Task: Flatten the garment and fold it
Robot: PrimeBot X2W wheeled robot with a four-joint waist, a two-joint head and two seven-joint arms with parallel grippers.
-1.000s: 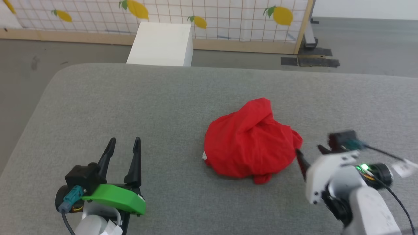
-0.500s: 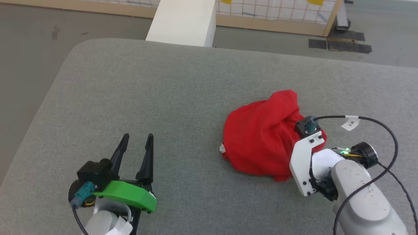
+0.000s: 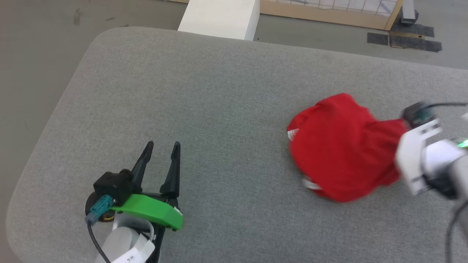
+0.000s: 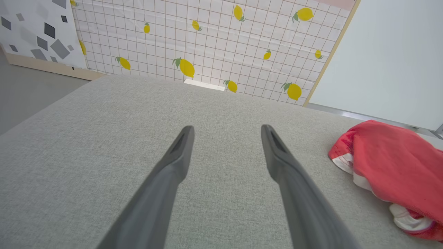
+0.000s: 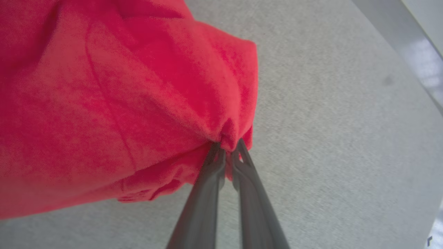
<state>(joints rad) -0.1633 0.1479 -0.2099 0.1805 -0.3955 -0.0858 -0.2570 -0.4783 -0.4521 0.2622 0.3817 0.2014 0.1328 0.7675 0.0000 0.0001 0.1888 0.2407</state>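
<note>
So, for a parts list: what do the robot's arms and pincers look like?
The left pincer has two long, tapering dark fingers, a green cover and a teal connector with a black cable. The right pincer has matching fingers, a white bracket and a green light.

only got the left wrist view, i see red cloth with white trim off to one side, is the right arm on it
observer: Yes. The right pincer is shut on a bunched fold of the garment.
operator: is any of it spread flat
observer: No. In the head view it is a crumpled mound on the grey table top, with nothing laid out.
operator: which side did the right arm grab
observer: The mound's right side. The left pincer is open, well to the garment's left, with bare table top between them.
</note>
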